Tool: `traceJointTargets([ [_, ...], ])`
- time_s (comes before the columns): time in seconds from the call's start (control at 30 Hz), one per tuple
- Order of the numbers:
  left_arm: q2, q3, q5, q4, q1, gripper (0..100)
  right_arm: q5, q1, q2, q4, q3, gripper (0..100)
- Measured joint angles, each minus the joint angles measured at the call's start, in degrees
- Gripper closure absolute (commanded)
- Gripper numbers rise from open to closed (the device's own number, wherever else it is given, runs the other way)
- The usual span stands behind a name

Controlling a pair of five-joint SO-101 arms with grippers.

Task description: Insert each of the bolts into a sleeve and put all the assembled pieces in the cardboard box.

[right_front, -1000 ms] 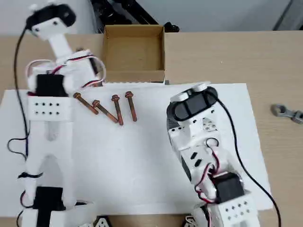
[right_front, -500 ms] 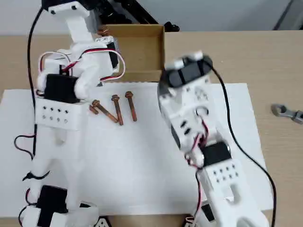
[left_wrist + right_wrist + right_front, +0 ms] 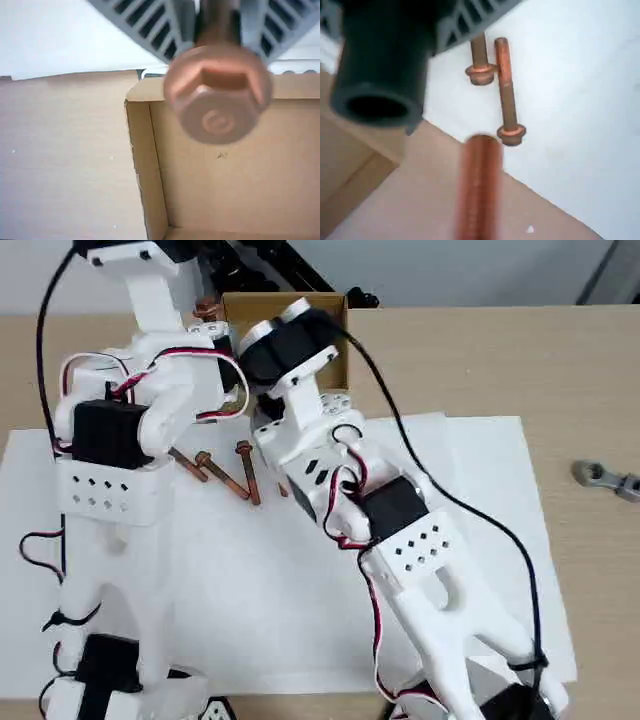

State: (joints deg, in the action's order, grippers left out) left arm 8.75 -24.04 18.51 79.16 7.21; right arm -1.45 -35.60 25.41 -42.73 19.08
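The left gripper [image 3: 218,22] is up at the near-left corner of the cardboard box [image 3: 330,298], its grey fingers closed narrow on the shank of a copper bolt [image 3: 218,95]. The bolt's hex head faces the wrist camera and hangs over the open box, whose bare brown floor lies below it.

The right arm [image 3: 400,540] slants right across the white paper [image 3: 250,610] and ends at the same corner. It covers the front-left part of the box. The right gripper [image 3: 415,27] is clamped on a black sleeve [image 3: 375,85], whose open bore faces the wrist camera. In the right wrist view a blurred threaded shaft [image 3: 480,190] stands close beside the sleeve's mouth and apart from it. I cannot tell from here whether it lines up with the bore.

The loose bolts [image 3: 222,475] lie in a row on the paper between the two arms. Three show plainly, though the left arm [image 3: 110,440] hides the end of the leftmost one. A stub of another pokes out from under the right arm. Red and black cables loop off both arms above them.

Well off to the right, on the bare wooden table [image 3: 450,350], lies a small metal tool [image 3: 605,477]
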Motion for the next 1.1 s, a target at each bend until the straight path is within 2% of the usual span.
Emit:
traceJointTargets([
  [0.13,2.46,0.09,-0.09,0.00,0.26,99,-0.09,-1.14,2.29,5.45,7.91,99.5],
  [0.3,8.44,0.44,0.00,0.00,1.14,99,-0.09,-4.04,12.92,12.13,23.03,99.5],
  [0.47,12.66,10.20,3.69,-4.48,1.14,99,2.55,-6.59,25.32,17.14,35.43,99.5],
  [0.77,30.95,38.68,6.24,-23.74,0.09,99,4.48,-6.59,40.18,18.02,38.68,99.5],
  [0.93,37.98,43.16,6.42,-26.20,2.73,99,4.92,-6.59,41.49,18.02,41.14,99.5],
  [1.1,38.77,44.13,6.68,-27.25,7.03,99,4.40,-6.59,41.49,18.02,41.32,99.5],
])
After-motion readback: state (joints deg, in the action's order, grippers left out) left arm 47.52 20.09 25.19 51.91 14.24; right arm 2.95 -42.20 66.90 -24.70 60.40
